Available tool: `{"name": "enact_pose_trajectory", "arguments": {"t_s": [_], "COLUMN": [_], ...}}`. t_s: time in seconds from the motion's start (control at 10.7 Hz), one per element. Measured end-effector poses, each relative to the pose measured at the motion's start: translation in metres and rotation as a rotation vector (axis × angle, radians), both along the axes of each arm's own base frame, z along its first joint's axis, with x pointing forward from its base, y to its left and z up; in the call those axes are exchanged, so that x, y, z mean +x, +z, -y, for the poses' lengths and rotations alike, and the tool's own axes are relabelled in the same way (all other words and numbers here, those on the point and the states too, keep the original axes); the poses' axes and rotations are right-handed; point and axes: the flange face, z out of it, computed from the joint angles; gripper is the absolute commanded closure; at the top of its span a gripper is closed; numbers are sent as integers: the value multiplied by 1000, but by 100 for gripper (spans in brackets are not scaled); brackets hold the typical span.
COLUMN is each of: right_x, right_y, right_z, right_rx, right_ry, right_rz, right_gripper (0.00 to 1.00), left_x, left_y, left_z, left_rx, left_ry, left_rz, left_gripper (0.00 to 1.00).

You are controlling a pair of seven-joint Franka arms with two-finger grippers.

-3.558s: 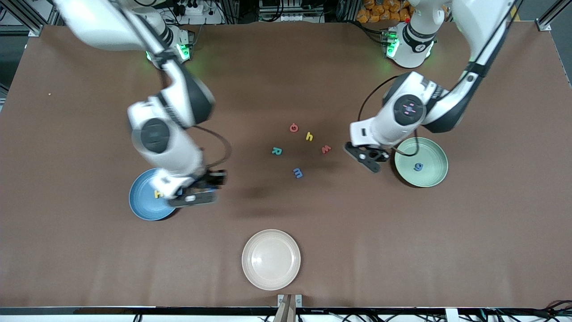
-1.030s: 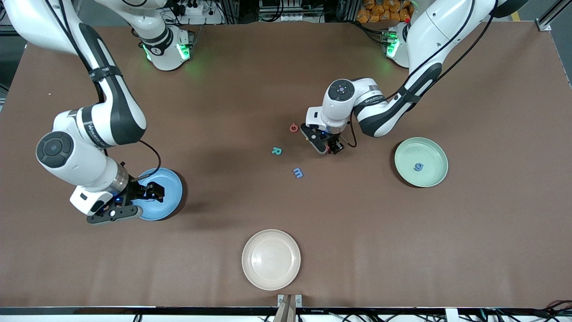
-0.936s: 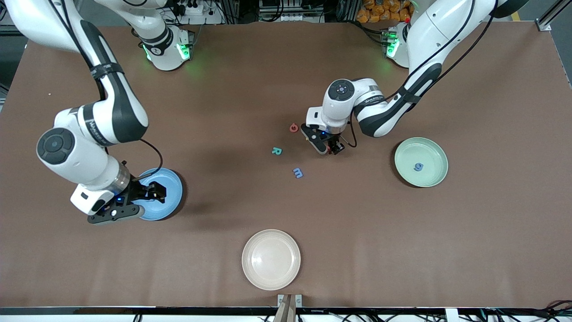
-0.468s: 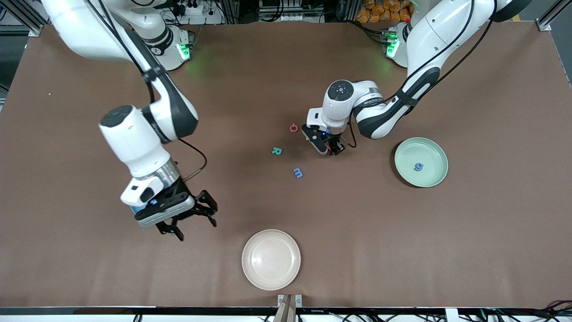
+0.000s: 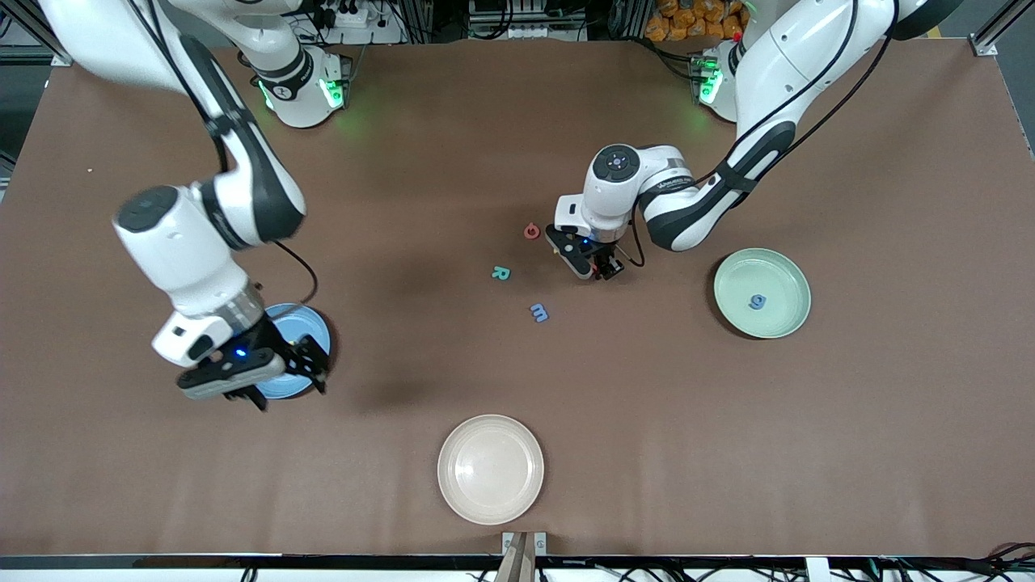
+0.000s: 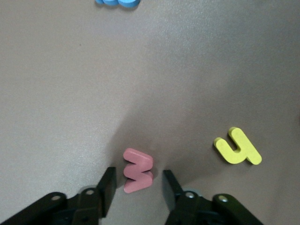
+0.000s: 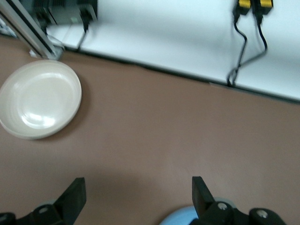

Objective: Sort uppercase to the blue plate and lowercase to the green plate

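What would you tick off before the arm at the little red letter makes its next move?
1. red w sits between the jaws of the left gripper: ok.
2. Jaws pressed onto the red w: not ok, a gap shows on each side.
3. yellow h clear of the jaws: ok, it lies apart from them.
4. green plate has room: ok, only the blue g lies in it.
5. right gripper out of the way: ok, open over the blue plate.
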Motion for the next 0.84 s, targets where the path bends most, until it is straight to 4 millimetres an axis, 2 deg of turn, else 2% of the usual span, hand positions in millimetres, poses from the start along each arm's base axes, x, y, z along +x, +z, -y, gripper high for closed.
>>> {"name": "enact_pose_trajectory", "arguments": {"t_s": [0.19,0.37,0.66,0.84], "right_x": [-27,-47,-60,-65], "right_y": [40,69,77,93], "right_z": [17,42,70,70], "right_rx": [-75,-118,-118,-91], "right_ry": [-31,-79,-136,-146], "right_rz": [-143,-243,-391,-446], "right_gripper": [0,0,0,0], "left_x": [1,3,3,4], "left_y": [1,4,4,4], "left_z": [0,-1,-1,-1], "left_rx": [0,-1,-1,-1], "left_ry": [1,2,2,4], "left_rz": [3,9,9,10], "left_gripper": [71,76,78,79]}}
